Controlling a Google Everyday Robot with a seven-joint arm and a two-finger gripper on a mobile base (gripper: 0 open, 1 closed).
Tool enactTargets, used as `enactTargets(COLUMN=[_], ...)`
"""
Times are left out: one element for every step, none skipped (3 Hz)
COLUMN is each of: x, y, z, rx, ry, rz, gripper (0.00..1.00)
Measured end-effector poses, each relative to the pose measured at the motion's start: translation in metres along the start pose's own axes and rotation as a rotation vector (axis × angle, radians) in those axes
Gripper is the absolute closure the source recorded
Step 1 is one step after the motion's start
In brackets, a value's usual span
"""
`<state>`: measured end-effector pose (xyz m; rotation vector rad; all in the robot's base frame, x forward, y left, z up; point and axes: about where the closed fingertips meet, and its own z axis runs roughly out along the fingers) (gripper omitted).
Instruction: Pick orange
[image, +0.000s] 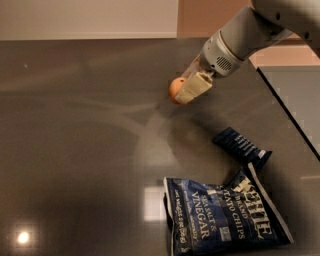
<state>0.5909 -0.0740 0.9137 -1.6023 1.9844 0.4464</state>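
Note:
The orange (174, 88) is a small round fruit, held between my gripper's cream-coloured fingers (192, 88) a little above the dark table (75, 130). My gripper (183, 89) reaches in from the upper right on a grey-white arm (240, 40) and is shut on the orange. The near finger hides the orange's right side.
A large blue chip bag (225, 212) lies flat at the front right. A smaller dark blue packet (241, 146) lies just behind it. The table's right edge (287, 117) runs diagonally at the right.

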Motion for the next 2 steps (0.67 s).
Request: enactTargets(x=[0.0172, 0.0172], y=[-0.0059, -0.0058], z=[-0.0219, -0.0218], rx=[0.024, 0.024], ry=[0.004, 0.004], rz=[0.035, 0.035], gripper=[1.0, 1.0])
